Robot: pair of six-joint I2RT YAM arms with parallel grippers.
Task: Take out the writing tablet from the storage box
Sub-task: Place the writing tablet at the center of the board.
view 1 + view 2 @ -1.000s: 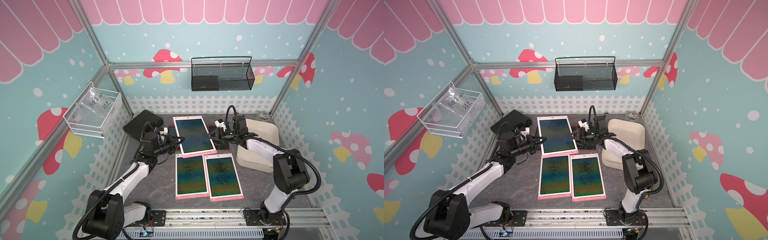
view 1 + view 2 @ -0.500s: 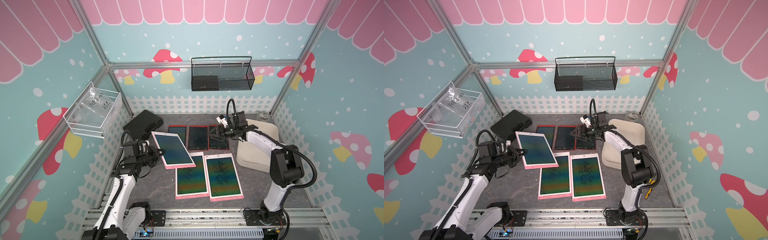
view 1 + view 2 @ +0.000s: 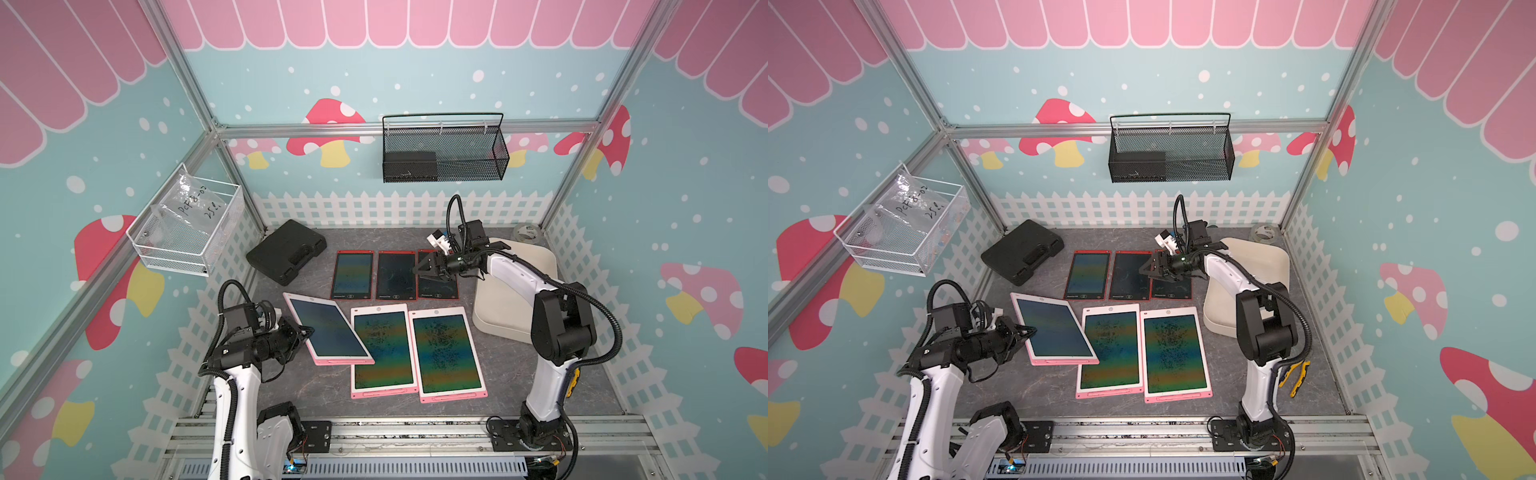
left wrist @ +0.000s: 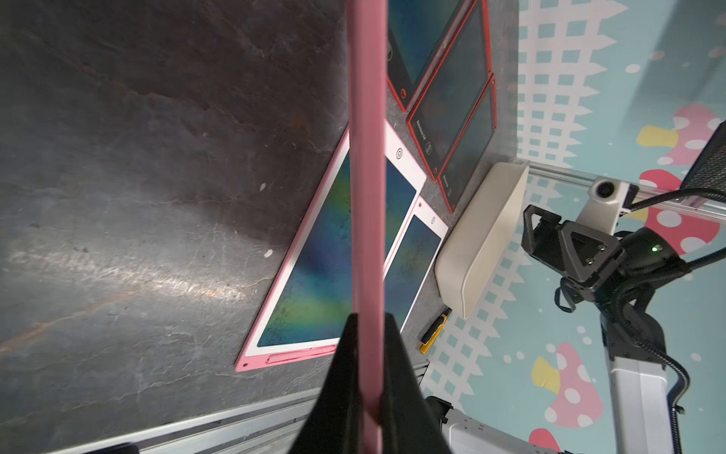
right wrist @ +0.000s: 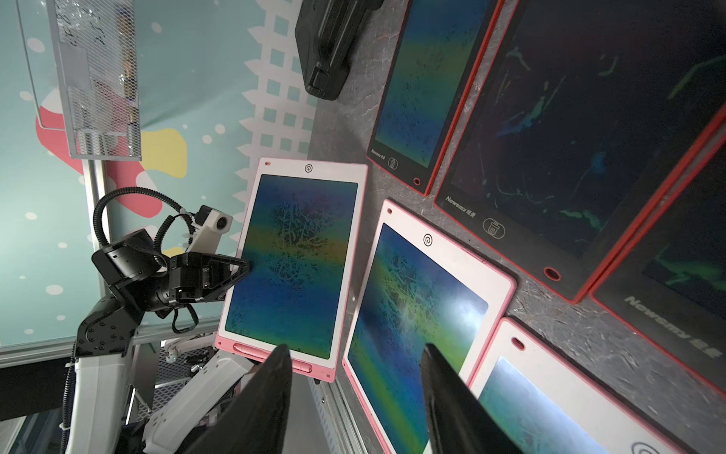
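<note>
The left end effector [image 3: 305, 332] is clamped tight on the long edge of the pink-framed writing tablet [image 3: 328, 330], and the left wrist view shows the two black fingers [image 4: 345, 353] pinching the pink rim edge-on. A second ago this tablet hung over the back of the table [image 3: 291, 382], hiding the row of red-framed tablets. Since then the left arm has drawn back toward the front left. The tablet now sits in the air at a slant, well apart from the storage box [image 3: 498, 303]. In both top views its near corner overlaps the left pink tablet [image 3: 382, 357], which lies flat beside a second pink tablet [image 3: 446, 353].

The three red-framed tablets [image 3: 352, 274] are uncovered again. The right end effector [image 3: 422, 268], which was near the tablet's far edge before, now hovers over the rightmost red one with its jaws about half apart and holding nothing.

The cream storage box stands at the right of the table, beside the right arm. It looks turned bottom-up, though I can't be sure from here. The black case [image 3: 286, 251] at the back left has not moved.
</note>
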